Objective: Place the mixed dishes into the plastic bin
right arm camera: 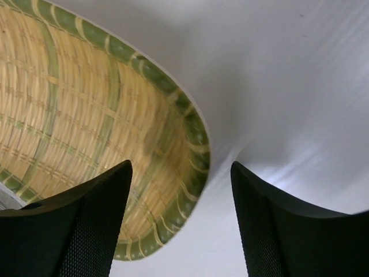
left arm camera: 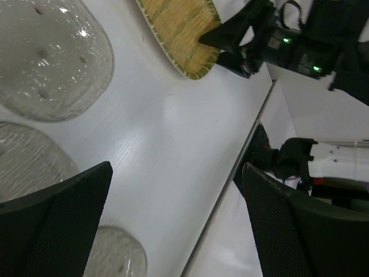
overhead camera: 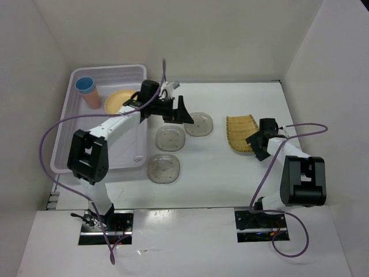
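Note:
The plastic bin (overhead camera: 64, 135) stands at the far left. In it, a blue cup (overhead camera: 85, 85) looks nested in a salmon cup (overhead camera: 93, 101), beside the round orange-yellow plate (overhead camera: 118, 101). Three clear speckled saucers (overhead camera: 170, 138) (overhead camera: 199, 123) (overhead camera: 164, 168) lie on the table right of the bin; they also show in the left wrist view (left arm camera: 52, 57). My left gripper (overhead camera: 180, 112) (left arm camera: 177, 173) is open and empty above them. The yellow woven plate (overhead camera: 240, 132) (right arm camera: 86, 109) lies on the right. My right gripper (overhead camera: 258, 144) (right arm camera: 180, 173) is open, its jaws straddling the plate's near rim. The lavender bowl is out of view.
White walls enclose the table at the back and on both sides. The left arm reaches across the bin's right wall (overhead camera: 140, 124). The right arm's base (overhead camera: 244, 220) stands at the near right. The table's near edge (left arm camera: 230, 184) shows in the left wrist view.

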Robot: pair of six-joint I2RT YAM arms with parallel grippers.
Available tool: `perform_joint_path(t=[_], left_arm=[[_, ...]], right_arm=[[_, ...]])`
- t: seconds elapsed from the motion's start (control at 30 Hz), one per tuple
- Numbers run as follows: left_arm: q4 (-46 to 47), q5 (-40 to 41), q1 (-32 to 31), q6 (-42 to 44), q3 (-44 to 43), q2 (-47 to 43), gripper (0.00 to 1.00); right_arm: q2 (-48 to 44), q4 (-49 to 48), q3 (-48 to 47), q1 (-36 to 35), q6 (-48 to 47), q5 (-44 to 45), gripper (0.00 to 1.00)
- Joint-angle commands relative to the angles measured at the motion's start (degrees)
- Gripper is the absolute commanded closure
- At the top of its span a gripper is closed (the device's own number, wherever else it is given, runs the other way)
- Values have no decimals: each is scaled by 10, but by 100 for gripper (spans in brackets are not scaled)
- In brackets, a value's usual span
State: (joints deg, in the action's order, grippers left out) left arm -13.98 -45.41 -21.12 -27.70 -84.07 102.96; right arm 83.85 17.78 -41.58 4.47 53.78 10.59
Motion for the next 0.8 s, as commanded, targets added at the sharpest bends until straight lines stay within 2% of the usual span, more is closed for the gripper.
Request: perform_joint_path(t=[0.0,0.17,0.27,0.33,0.43,0.47,0.5,0.63,0.77], left_arm=[[100,59,-39,-56,-25,41,0],[158,137,-104,-118,-47,103,0],[181,163,-134,-146,-69,136,0],[190,209,-151,-164,-84,150,0],[207,259,-177,-218,-95,189,0],[229,267,-185,-260,-101,209,0],[240,280,-185,-279,-101,218,0],[270,324,-204,-343,-101,263,0],[293,362,-221,-377,-101,274,0]], right_arm=[[-72,69,-20,-3,-2,32,23],[-166,134,-33,-3,4,49,16],[-220,154,-39,11,-19,56,16],[-246,148,-39,26,-45,56,16],[-229,134,-64,69,-72,22,16],[-217,126,-71,80,-95,12,16],[-187,125,-91,97,-111,-6,17],[-108,149,-144,102,-171,13,18],[-89,134,-144,102,-196,18,18]])
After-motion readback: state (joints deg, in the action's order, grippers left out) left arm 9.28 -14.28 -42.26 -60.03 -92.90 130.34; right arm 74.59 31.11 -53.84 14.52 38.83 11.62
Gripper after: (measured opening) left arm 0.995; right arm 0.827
